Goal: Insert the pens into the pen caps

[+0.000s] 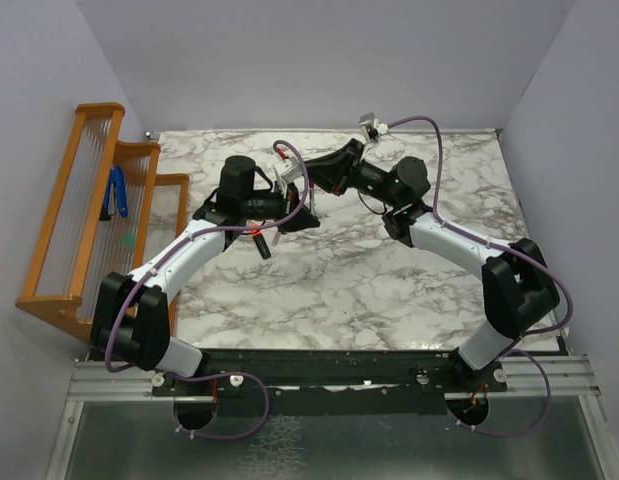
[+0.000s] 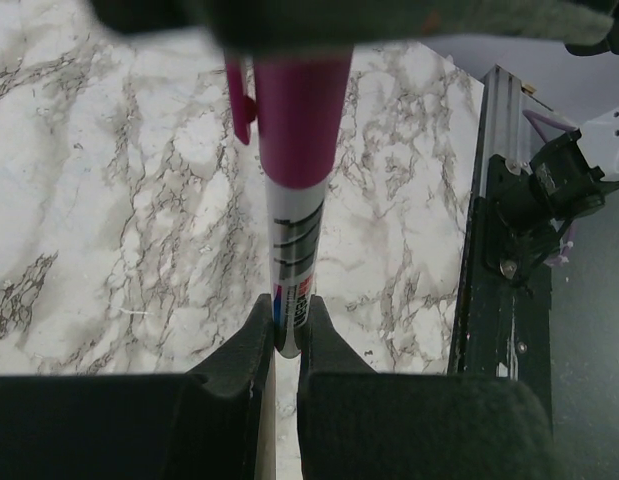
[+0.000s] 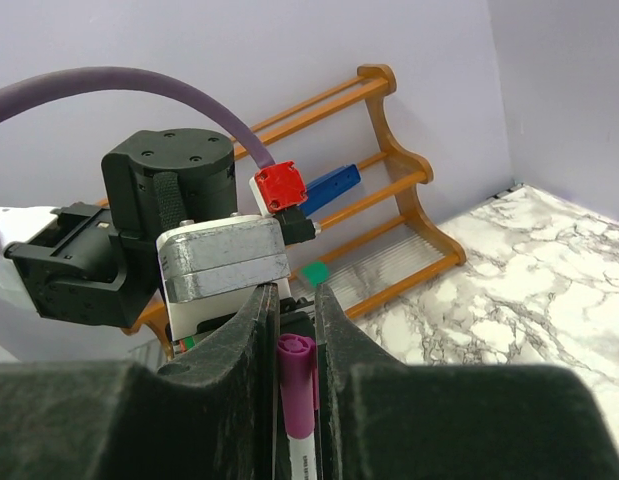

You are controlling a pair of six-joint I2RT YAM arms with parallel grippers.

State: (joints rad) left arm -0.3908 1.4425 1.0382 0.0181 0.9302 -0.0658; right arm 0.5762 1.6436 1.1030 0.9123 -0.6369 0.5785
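Where the two arms meet over the far half of the white, grey-veined marble tabletop (image 1: 389, 290), a thin pale pen with black and red print on its barrel (image 2: 294, 235) is held off the surface between both grippers. The left gripper (image 2: 287, 312) is closed on the pen's printed barrel, its two black fingers pinching it from either side with no gap showing. Further along, the barrel goes into a short magenta-purple plastic cap with a side clip (image 2: 299, 120), whose open rim sits around the barrel. How deep the pen sits inside cannot be told. The right gripper (image 3: 296, 295) is clamped on that cap. In the right wrist view the cap lies between the two dark fingers, touching both, and a strip of pale barrel shows under it at the lower edge. In the left wrist view the same gripper is only a dark blur across the top, covering the cap's far end. Pen and cap run in one straight line. From above, the two gripper heads sit nose to nose. Against the left wall stands an orange-brown stepped wooden rack (image 1: 99, 109) with thin pale rods. A blue-handled tool (image 3: 334, 184) lies on it, well apart from the grippers. A purple cable (image 3: 89, 100) arcs over the left arm's wrist.
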